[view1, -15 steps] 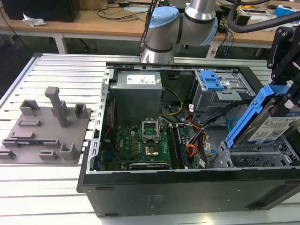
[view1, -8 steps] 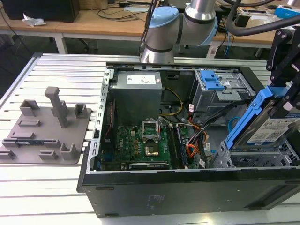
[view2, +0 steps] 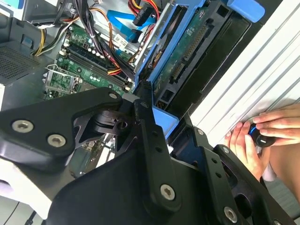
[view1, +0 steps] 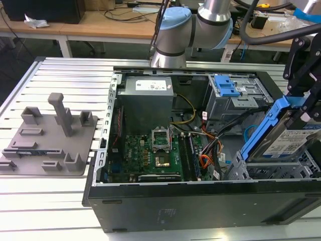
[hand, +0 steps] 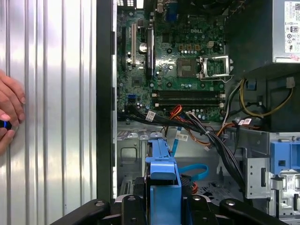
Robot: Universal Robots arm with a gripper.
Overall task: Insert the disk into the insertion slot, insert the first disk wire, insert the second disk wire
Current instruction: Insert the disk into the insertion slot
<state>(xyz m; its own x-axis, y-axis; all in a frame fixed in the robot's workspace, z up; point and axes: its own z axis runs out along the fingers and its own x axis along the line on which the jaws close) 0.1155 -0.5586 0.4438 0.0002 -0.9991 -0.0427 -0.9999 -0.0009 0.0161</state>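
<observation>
1 disk (view1: 287, 139) tilts in the end effector (hand: 163, 207), above the insertion slot (view1: 263, 173).

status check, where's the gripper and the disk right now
Gripper shut on the disk. Disk tilted over the insertion slot, not seated. Second disk wire looped inside the case; a hand rests outside it.

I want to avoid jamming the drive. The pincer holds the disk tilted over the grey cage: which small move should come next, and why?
Probably lower the raised end a little, so the disk lies closer to level with the insertion slot. In the exterior view the disk, clamped in the pincer, stands steeply tilted, its lower edge just above the slot and not yet inside.
</observation>
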